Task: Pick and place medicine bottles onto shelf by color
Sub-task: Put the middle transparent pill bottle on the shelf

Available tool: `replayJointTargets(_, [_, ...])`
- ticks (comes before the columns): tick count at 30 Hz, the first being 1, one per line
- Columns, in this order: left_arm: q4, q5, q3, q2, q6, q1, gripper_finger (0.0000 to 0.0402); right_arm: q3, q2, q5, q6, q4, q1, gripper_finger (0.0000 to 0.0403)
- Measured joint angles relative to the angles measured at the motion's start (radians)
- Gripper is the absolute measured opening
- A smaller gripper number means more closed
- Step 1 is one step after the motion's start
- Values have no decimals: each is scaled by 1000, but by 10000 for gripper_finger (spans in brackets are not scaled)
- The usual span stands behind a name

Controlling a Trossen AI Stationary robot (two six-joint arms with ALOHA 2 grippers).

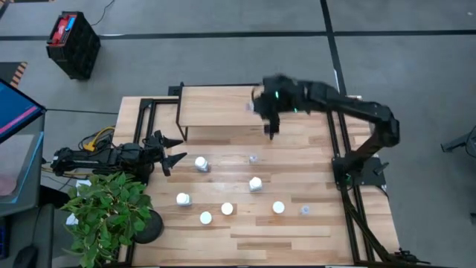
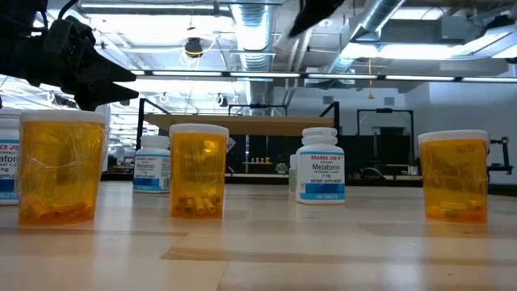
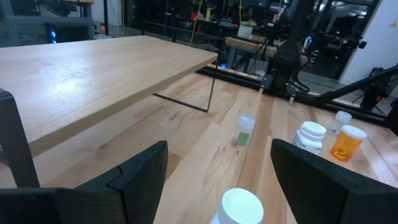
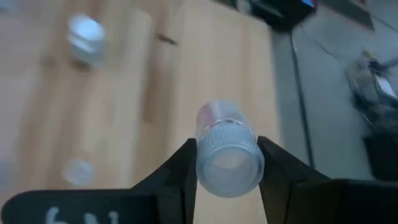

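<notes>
The right end effector (image 4: 227, 163) grips a clear bottle (image 4: 227, 155) above the shelf's (image 1: 216, 104) right end. This looks like the carry step; next it must lower and release there. The left end effector (image 1: 172, 149) waits wide open at the worktop's left.

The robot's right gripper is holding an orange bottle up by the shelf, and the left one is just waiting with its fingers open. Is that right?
Not quite. The bottle in the right gripper is clear, not orange, as the right wrist view shows. The rest holds: it is up by the shelf, and the left gripper waits open.
</notes>
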Motion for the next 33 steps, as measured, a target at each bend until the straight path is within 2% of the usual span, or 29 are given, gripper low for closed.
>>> replayJointTargets(6, [-2, 2, 0, 8, 0, 0, 273, 196, 188, -14, -61, -69, -169, 131])
replayJointTargets(12, [-2, -3, 0, 13, 1, 0, 273, 442, 387, -83, -70, -296, -278, 131])
replayJointTargets(17, [-2, -2, 0, 13, 1, 0, 273, 601, 509, -92, -58, -472, -331, 132])
replayJointTargets(21, [-2, -3, 0, 13, 1, 0, 273, 580, 531, -150, -52, -545, -345, 133])
replayJointTargets(33, [-2, -3, 0, 13, 21, 0, 273, 580, 538, -193, -48, -603, -340, 134])
